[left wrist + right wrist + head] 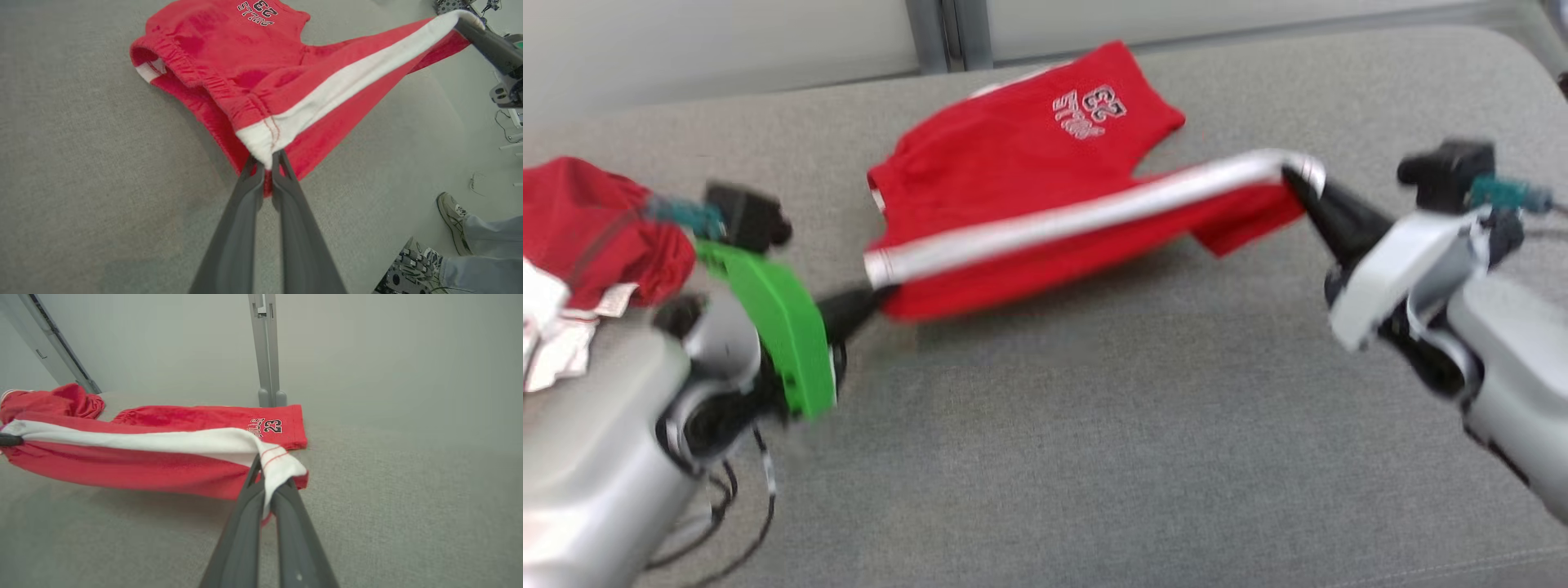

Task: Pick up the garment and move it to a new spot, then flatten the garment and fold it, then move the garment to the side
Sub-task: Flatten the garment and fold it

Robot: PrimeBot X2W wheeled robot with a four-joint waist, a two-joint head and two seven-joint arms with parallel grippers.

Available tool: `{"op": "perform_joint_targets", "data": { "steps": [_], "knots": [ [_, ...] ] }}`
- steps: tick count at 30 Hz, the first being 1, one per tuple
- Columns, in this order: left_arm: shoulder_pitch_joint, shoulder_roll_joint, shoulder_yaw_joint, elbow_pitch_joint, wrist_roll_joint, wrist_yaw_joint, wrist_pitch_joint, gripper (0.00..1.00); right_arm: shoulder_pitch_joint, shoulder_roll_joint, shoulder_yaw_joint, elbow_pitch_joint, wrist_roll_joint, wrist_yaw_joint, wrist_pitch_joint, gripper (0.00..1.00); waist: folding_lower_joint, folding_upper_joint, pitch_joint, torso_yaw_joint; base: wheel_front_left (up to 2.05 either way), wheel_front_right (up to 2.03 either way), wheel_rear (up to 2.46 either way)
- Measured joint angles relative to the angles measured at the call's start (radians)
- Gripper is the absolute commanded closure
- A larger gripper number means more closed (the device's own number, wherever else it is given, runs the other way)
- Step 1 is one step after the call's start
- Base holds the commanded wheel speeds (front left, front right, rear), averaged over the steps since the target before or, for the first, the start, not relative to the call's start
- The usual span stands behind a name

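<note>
The garment (1021,171) is a pair of red shorts with a white side stripe and a "23" print, lying on a grey cushioned surface. Its striped edge is lifted and stretched taut between both grippers. My left gripper (876,290) is shut on the waistband end of the stripe, seen close up (266,161) in the left wrist view. My right gripper (1294,181) is shut on the hem end of the stripe (267,484). The far half of the shorts (204,416) rests flat on the surface, and the near half hangs below the stripe.
A second crumpled red garment (596,220) with white cloth lies at the far left. A grey post (267,347) rises behind the surface. A person's shoes (451,220) and trouser legs stand on the floor beside the surface's edge.
</note>
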Motion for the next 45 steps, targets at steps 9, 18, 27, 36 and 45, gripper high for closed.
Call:
{"op": "perform_joint_targets", "data": {
  "steps": [9, 18, 27, 36, 45],
  "knots": [
    [0.242, 0.104, -0.068, -0.266, -0.094, 0.06, 0.063, 1.0, 0.294, -0.189, -0.005, -0.249, 0.079, 0.0, 0.199, 1.0, 0.0, 0.0, -0.127, 0.0, 0.0, 0.0, 0.0],
    [0.327, 0.185, -0.063, -0.477, -0.154, 0.146, 0.091, 1.0, 0.477, -0.328, -0.178, -0.495, 0.096, 0.0, 0.355, 1.0, -0.0001, 0.0, -0.154, 0.027, 0.0, 0.0, 0.0],
    [0.157, 0.129, 0.027, -0.371, -0.343, 0.156, 0.243, 1.0, 0.331, -0.286, -0.281, -0.507, 0.004, 0.0, 0.475, 1.0, 0.0, 0.0, -0.063, 0.073, 0.0, 0.0, 0.0],
    [-0.046, 0.013, 0.058, -0.2, -0.424, 0.183, 0.374, 1.0, 0.028, -0.235, -0.181, -0.366, 0.071, 0.0, 0.584, 1.0, 0.0, 0.0, 0.059, 0.139, 0.0, 0.0, 0.0],
    [-0.168, -0.075, 0.077, -0.057, -0.411, 0.157, 0.374, 1.0, -0.223, -0.189, -0.021, -0.175, 0.092, 0.0, 0.523, 1.0, 0.0, 0.0, 0.19, 0.196, 0.0, 0.0, 0.0]
  ]
}}
